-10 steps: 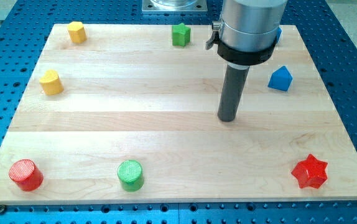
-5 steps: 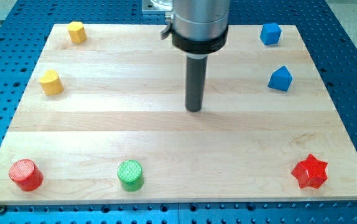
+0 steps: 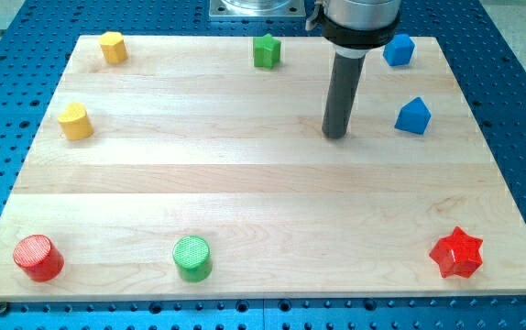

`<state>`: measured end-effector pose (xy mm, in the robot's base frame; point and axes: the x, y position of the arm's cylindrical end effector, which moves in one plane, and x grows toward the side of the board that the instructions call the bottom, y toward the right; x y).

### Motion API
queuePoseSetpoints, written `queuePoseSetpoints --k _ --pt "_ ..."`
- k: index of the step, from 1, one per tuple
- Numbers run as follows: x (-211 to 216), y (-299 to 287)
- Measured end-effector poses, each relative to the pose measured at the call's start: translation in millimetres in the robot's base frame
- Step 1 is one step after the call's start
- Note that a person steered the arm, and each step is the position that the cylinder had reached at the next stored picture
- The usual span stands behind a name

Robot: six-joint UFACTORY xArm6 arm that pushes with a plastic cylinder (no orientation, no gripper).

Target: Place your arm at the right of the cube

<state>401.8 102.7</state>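
A blue cube (image 3: 399,49) sits near the top right corner of the wooden board (image 3: 263,192). My tip (image 3: 335,136) rests on the board below and to the left of the cube, well apart from it. A second blue block (image 3: 413,116), shaped like a small house, lies to the right of my tip. The rod rises to the view's top, where the arm's body stands just left of the cube.
A green star-like block (image 3: 266,51) is at the top centre. Two yellow blocks (image 3: 113,46) (image 3: 76,121) sit at the left. A red cylinder (image 3: 38,258) and a green cylinder (image 3: 191,258) stand along the bottom. A red star (image 3: 456,253) is at the bottom right.
My tip swung left from the centre right to the board's middle, then back right and up toward the blue blocks. No block has moved.
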Motion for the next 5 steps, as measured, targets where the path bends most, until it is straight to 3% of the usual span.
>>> queuePoseSetpoints --k 3,5 --pt "-22 32" --pt "-97 152"
